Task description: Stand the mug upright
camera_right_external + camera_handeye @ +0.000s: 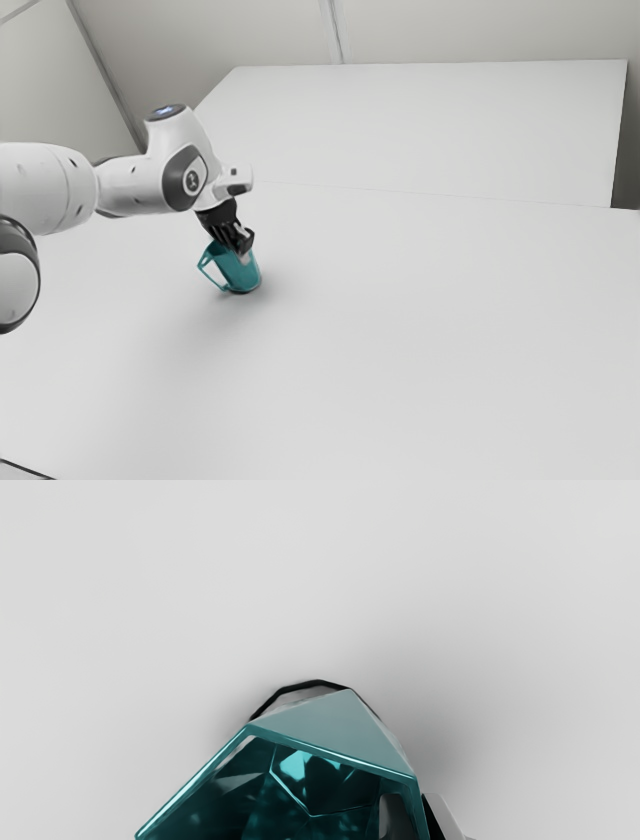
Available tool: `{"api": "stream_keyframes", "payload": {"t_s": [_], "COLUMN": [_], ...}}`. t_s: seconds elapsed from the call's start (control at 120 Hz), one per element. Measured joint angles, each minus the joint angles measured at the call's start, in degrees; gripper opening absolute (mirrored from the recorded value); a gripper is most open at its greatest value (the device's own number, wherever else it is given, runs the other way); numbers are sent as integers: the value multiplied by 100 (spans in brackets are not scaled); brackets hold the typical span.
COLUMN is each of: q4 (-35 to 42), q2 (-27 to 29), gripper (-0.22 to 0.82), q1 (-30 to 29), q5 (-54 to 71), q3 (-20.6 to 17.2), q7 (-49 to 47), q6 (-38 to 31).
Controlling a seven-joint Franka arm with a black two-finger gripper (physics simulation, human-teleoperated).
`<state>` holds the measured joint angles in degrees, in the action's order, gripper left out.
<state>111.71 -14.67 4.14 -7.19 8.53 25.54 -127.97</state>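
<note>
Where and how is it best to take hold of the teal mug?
The mug is probably best held by its thin rim, opposite the handle, from above. Its mouth opens upward at a lean, letting one finger inside, one outside; the claw is closed there.

The tabletop (450, 350) is big, flat and white. A thin line runs across its far part, and past it lies more flat white (420, 120). A plain pale gray wall (480, 28) stands at the far side, with a light strip (334, 30) going up it. On the exterior view's left is another pale wall (35, 70). The light is soft, and a blurry gray shadow lies on the tabletop.
</note>
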Motion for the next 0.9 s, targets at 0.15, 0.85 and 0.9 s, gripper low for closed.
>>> {"api": "stream_keyframes", "payload": {"t_s": [0.15, 0.85, 0.9], "q4": [-6, -906, -1061], "q2": [-59, 1373, 1485], "gripper": [-13, 36, 40], "q1": [-7, -32, -40], "q5": [-10, 745, 916], "q3": [-8, 62, 53], "q7": [-27, -78, -103], "q6": [-49, 867, 1066]}}
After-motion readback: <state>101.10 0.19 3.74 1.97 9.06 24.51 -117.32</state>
